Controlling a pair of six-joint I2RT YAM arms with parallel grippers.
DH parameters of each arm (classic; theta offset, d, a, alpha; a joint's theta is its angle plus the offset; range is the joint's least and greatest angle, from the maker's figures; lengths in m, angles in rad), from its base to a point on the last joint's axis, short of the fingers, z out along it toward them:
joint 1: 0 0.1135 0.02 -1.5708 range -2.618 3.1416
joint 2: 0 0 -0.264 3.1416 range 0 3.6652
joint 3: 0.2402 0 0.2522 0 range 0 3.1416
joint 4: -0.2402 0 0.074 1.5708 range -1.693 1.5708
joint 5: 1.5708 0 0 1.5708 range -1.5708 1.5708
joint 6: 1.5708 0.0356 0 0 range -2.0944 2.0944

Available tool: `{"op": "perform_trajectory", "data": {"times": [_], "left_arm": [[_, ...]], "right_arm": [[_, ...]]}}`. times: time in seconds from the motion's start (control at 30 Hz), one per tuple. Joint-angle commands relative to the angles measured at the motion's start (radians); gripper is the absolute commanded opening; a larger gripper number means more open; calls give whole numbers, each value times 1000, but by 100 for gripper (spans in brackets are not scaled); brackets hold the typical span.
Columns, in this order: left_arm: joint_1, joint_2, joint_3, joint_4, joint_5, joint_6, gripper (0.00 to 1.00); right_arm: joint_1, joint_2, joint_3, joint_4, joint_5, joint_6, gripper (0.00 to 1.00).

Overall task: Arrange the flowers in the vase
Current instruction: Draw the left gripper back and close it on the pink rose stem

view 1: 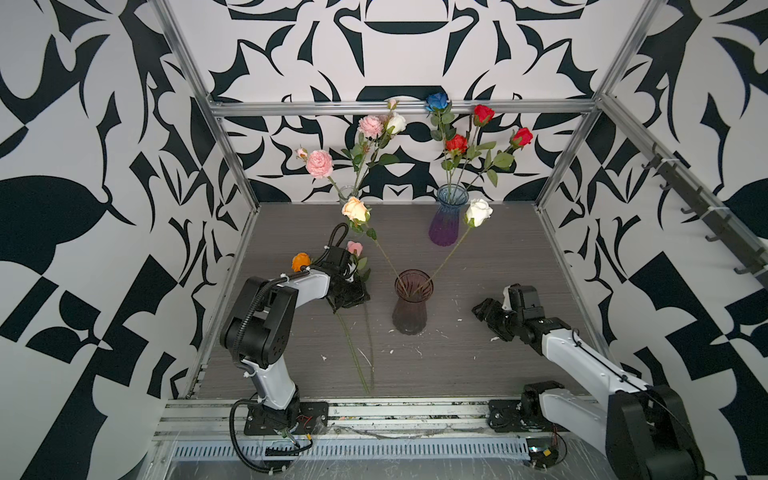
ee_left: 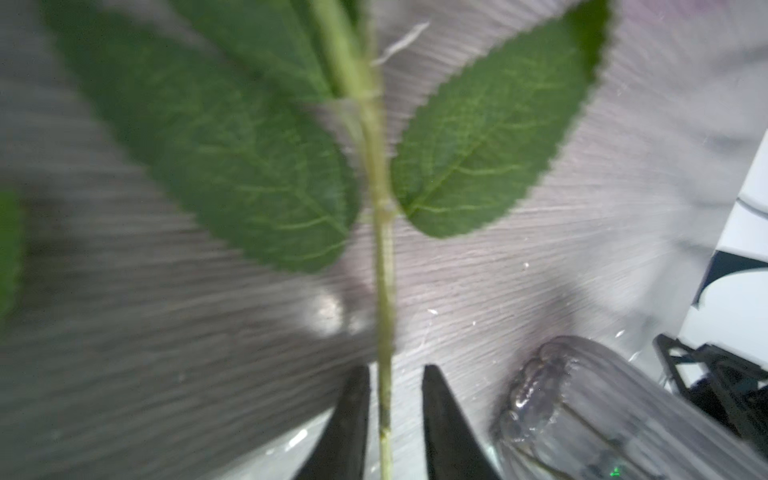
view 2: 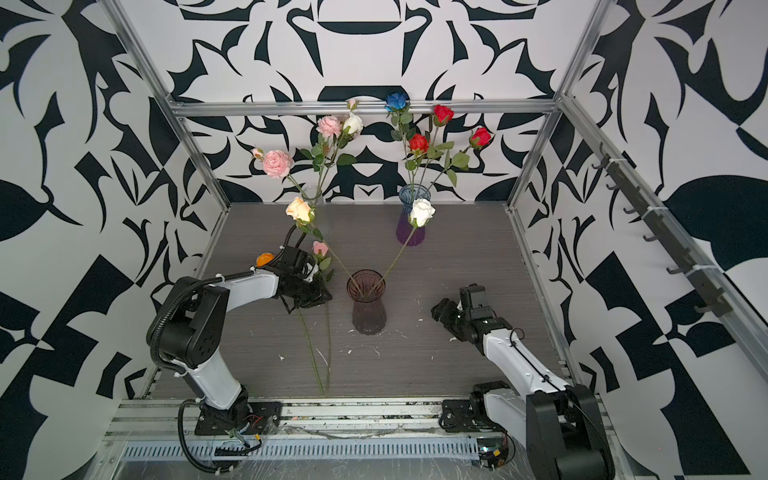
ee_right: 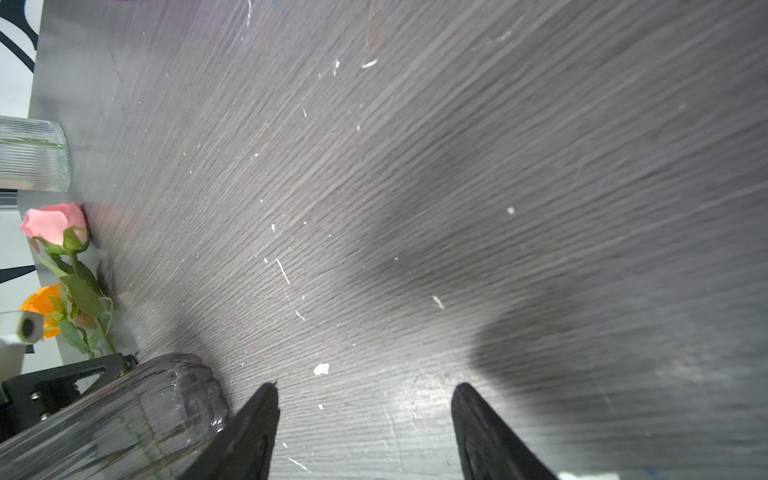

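Note:
A smoky ribbed vase (view 1: 411, 307) (view 2: 368, 307) stands mid-table and holds a peach rose (view 1: 356, 209) and a white rose (view 1: 478, 212). To its left a pink rose (view 1: 354, 248) (ee_right: 56, 224) and an orange rose (view 1: 301, 261) lie on the table, their stems running toward the front. My left gripper (view 1: 345, 305) (ee_left: 395, 368) is low over them. Its jaws stand narrowly apart around one leafy green stem (ee_left: 384, 291), with a slim gap on each side; whose stem it is I cannot tell. My right gripper (view 1: 482, 309) (ee_right: 365, 386) hangs open and empty right of the vase.
At the back stand a clear glass vase (view 1: 348, 193) with pink and white blooms and a blue-purple vase (view 1: 446, 220) with blue and red roses. Metal frame posts and patterned walls close in the table (view 1: 478, 257) on three sides.

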Motion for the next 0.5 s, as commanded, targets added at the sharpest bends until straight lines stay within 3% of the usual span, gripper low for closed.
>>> {"op": "perform_trajectory", "data": {"times": [0.0,0.13,0.47], "left_arm": [[11,16,-18,-22,13,-11,16],[15,18,-21,-11,30,-8,0],[26,-30,-68,52,60,-13,0]], "right_arm": [[-4,8,24,6,5,7,70],[-4,10,24,7,4,7,70],[-4,10,27,5,5,6,70]]}}
